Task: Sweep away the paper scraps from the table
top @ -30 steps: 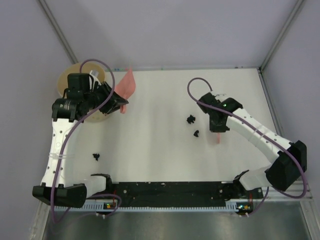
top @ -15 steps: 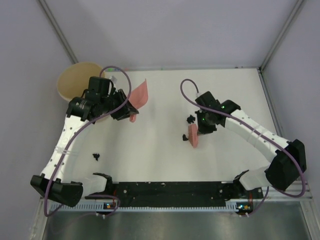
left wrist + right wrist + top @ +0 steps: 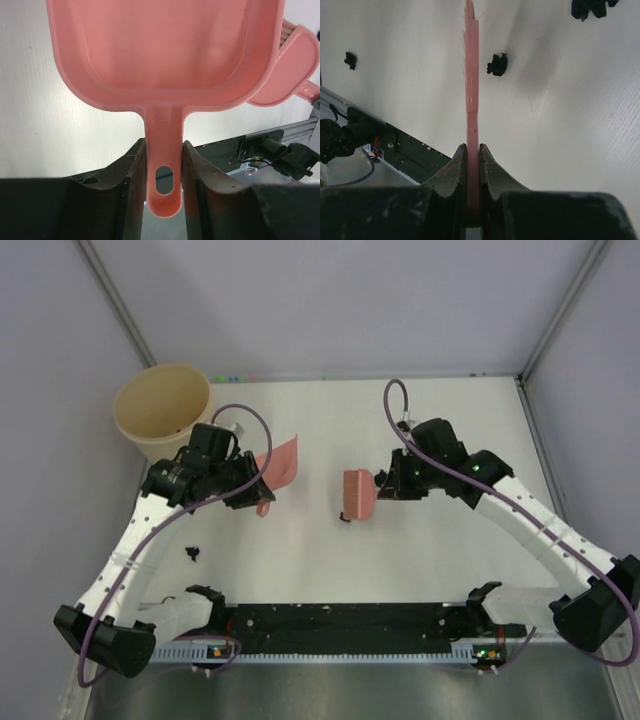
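Note:
My left gripper (image 3: 252,490) is shut on the handle of a pink dustpan (image 3: 282,462), held left of centre over the white table (image 3: 450,560). In the left wrist view the dustpan (image 3: 165,50) is empty, with its handle between the fingers of my left gripper (image 3: 163,150). My right gripper (image 3: 392,485) is shut on a pink brush (image 3: 358,493) at the centre. The brush is edge-on in the right wrist view (image 3: 471,75), rising from my right gripper (image 3: 473,150). Black paper scraps lie by the brush (image 3: 343,518) and at the near left (image 3: 192,554). The right wrist view shows three scraps (image 3: 497,64), (image 3: 350,60), (image 3: 590,7).
A tan round bin (image 3: 163,410) stands at the back left corner. A black strip (image 3: 340,620) runs along the table's near edge. Grey-lilac walls close in the back and sides.
My left arm carried the dustpan away from the bin toward the table's centre. My right arm swung the brush leftward across the table, and one scrap beside it shifted left.

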`<action>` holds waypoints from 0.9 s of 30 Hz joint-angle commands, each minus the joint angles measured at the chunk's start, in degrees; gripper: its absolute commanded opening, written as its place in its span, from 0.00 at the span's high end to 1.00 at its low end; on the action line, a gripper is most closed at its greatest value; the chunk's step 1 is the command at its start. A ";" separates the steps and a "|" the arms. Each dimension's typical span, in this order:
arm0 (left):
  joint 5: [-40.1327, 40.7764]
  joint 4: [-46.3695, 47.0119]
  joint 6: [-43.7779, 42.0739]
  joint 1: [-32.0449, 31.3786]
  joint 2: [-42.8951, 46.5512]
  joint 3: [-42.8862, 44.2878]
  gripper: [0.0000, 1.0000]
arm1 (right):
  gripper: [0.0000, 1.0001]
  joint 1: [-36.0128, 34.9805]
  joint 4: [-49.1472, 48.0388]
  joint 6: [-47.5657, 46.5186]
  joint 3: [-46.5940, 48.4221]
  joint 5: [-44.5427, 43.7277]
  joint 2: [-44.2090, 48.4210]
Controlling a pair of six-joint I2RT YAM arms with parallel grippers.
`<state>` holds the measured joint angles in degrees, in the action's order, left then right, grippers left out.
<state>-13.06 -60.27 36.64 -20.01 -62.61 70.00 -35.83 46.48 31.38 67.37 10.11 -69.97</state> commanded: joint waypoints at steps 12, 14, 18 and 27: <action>12.53 -4.15 -10.19 -12.68 -1.20 1.99 1.00 | 1.00 0.06 -4.82 -1.40 6.89 -15.28 1.95; 14.73 -3.81 -10.45 -14.26 -0.94 0.41 1.00 | 1.00 0.24 -4.91 -1.67 6.89 -17.39 1.42; 16.39 -2.14 -10.80 -18.65 -0.58 -3.98 1.00 | 1.00 0.15 -8.15 -3.25 4.97 -18.55 1.24; 19.82 1.03 -9.14 -28.32 -2.08 -9.96 1.00 | 1.00 0.15 -14.31 -6.06 -0.22 -16.44 2.04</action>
<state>3.64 -62.87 26.87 -45.58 -64.23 61.28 -35.77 37.52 27.14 68.55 -6.44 -69.01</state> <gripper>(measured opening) 0.358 0.063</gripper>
